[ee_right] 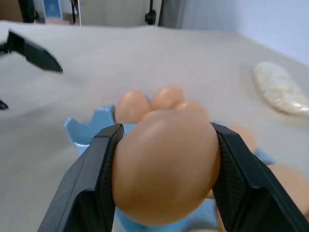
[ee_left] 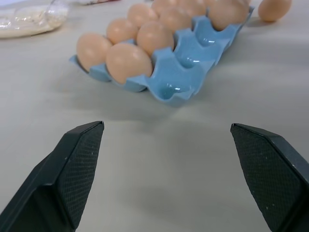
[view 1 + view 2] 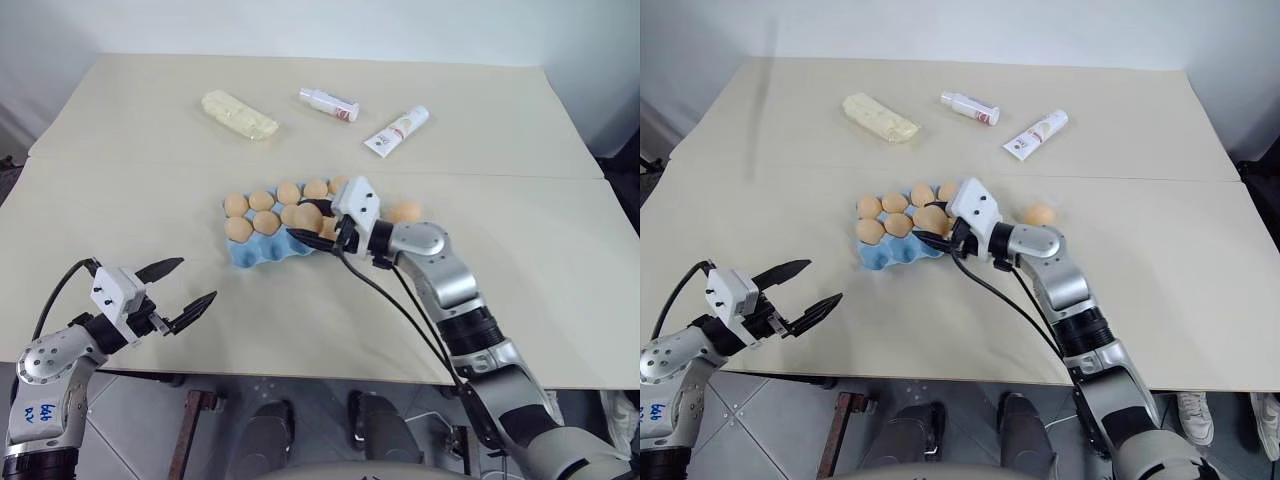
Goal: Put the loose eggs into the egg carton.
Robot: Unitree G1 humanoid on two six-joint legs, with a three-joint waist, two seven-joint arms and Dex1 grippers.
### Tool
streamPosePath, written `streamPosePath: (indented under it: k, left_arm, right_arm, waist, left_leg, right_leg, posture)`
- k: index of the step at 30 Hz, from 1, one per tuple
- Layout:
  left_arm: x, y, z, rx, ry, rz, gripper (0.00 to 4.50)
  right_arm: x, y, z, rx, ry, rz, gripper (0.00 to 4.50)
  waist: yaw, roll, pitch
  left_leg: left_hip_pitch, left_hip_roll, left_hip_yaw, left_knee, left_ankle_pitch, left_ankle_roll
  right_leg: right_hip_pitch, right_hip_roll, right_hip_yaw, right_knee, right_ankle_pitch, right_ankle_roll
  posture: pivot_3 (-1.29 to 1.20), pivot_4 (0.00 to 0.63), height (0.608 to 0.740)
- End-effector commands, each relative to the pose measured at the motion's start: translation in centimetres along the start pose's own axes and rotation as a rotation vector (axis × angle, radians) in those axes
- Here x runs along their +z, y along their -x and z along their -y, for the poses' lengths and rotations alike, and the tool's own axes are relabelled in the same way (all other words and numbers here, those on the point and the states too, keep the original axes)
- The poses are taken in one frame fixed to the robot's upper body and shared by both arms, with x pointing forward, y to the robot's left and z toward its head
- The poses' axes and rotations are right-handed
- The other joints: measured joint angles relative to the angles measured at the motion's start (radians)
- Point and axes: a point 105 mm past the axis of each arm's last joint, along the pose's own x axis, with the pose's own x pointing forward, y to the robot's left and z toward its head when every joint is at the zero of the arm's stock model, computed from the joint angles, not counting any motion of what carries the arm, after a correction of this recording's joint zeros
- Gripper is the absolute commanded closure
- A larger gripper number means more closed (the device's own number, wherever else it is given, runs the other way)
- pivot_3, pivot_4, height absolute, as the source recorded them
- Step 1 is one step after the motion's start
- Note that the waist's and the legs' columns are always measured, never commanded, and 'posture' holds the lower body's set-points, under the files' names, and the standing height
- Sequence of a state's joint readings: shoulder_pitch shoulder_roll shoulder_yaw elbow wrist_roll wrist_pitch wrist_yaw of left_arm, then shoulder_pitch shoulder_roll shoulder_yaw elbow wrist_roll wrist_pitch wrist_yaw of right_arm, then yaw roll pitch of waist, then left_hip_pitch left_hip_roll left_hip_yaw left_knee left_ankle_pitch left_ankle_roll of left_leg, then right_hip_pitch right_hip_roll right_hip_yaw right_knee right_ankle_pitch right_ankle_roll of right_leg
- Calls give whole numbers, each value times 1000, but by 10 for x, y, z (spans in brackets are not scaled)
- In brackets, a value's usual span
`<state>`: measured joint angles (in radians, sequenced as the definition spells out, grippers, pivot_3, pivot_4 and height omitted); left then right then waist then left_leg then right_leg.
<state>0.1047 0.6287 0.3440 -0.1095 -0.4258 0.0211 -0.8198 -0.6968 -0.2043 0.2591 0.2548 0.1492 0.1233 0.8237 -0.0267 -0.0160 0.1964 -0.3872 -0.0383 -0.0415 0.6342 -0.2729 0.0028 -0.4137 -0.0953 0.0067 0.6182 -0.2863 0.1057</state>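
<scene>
Hovering wide open near the table's front edge: left gripper (image 3: 180,286), well apart from egg carton (image 3: 262,250). Clamped on one egg (image 1: 164,166) above the carton: right gripper (image 3: 318,224). Lying loose just right of the carton: one egg (image 3: 404,212).

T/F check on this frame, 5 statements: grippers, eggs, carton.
1. The right gripper holds an egg over the egg carton. True.
2. The left gripper is shut on an egg. False: it is open and holds nothing.
3. One loose egg lies on the table, on the carton's right. True.
4. Every carton cup is filled. False: the near cups are empty.
5. The white tube lies inside the carton. False: it lies on the table beyond it.
</scene>
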Motion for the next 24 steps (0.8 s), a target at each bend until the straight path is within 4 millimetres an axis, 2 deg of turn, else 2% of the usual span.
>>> streamPosePath:
  k: [1,7,11,14,16,19,21,24]
  left_arm:
    - [10,5,-2,27,-19,32,0]
    - [11,5,-1,32,-15,33,0]
    - [13,2,2,14,-17,37,0]
    - [16,-7,5,-31,-29,44,0]
    - [18,-13,8,-67,-35,51,0]
    - [19,-29,17,-168,-46,53,0]
    - [19,-38,22,-227,-42,58,0]
    - [18,-46,27,-280,-38,58,0]
  right_arm:
    - [7,-8,2,0,33,28,1979]
    - [14,-12,-3,13,28,72,34]
    - [24,3,-7,34,39,119,34]
    - [34,37,-6,22,60,168,34]
    - [34,64,-1,-31,66,171,34]
    - [13,131,12,-204,80,61,34]
    - [2,169,15,-313,76,-9,34]
    - [-10,199,15,-422,60,-63,34]
  waist:
    - [-2,0,0]
    - [-4,0,0]
    - [-3,0,0]
    - [9,0,0]
    - [18,0,0]
    - [35,0,0]
    - [52,0,0]
    - [32,0,0]
  left_leg:
    - [0,0,0,0,0,0]
    - [0,1,1,-1,0,-1]
    - [0,1,0,-1,1,-2]
    - [0,1,-1,-1,0,-2]
    - [0,1,-2,-1,0,-1]
    - [-1,0,-2,-1,0,0]
    - [-1,0,-3,-2,-1,0]
    - [0,1,1,-3,-2,1]
  right_leg:
    - [0,0,0,0,0,0]
    - [-2,1,-1,2,0,-1]
    - [-2,1,0,2,0,-1]
    - [-1,1,-1,1,0,-1]
    - [0,1,-1,-1,0,-1]
    - [1,0,-1,-3,0,0]
    - [3,0,-3,-7,0,0]
    - [3,1,-1,-8,0,1]
  posture:
    - [0,150,740]
    - [0,150,740]
    - [0,150,740]
    - [0,150,740]
    - [0,150,740]
    - [0,150,740]
    - [0,150,740]
    - [0,150,740]
